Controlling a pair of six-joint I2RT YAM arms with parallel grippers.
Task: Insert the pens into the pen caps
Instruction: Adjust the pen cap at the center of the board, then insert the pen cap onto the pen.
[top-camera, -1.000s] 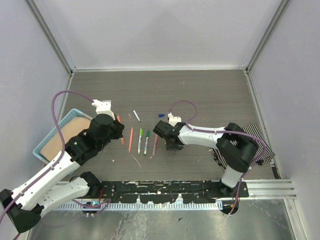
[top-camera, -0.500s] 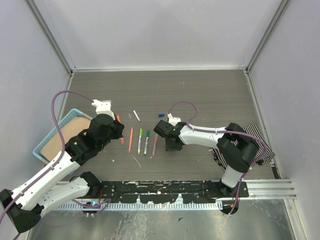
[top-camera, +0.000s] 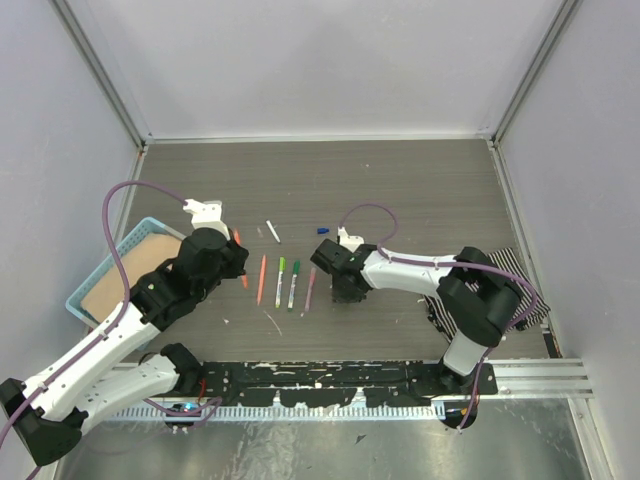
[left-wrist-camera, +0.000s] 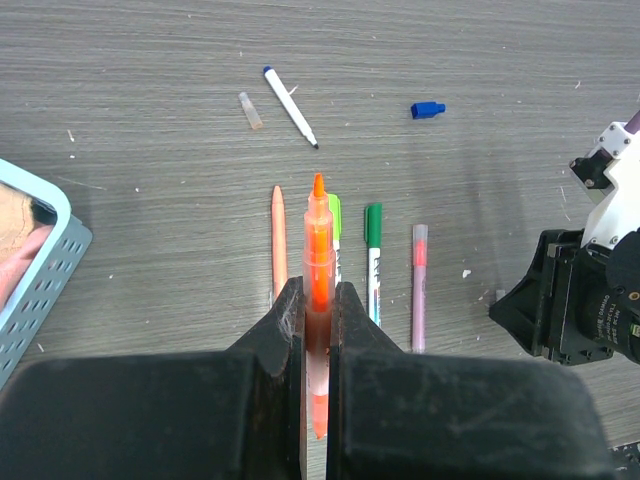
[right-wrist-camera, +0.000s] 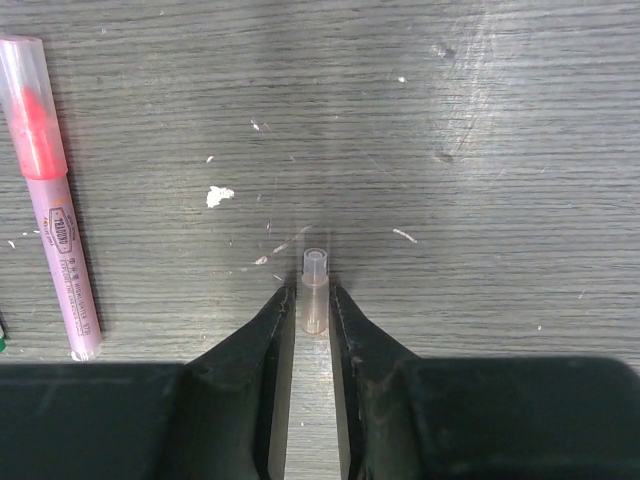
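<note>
Right wrist: fingers (right-wrist-camera: 272, 335) closing on clear cap (right-wrist-camera: 314, 292); top external hides it.

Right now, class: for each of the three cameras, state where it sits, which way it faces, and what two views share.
Top external: above and behind the bases, looking down on the table; both arms show, with the left tool and the right tool.
Left wrist: on the left arm, looking down past its own fingers, shut on the orange pen, toward the other pens.
Right wrist: on the right arm, facing the table; its fingers are closing on a clear cap.
Shared: both wrist views show the pink pen.
</note>
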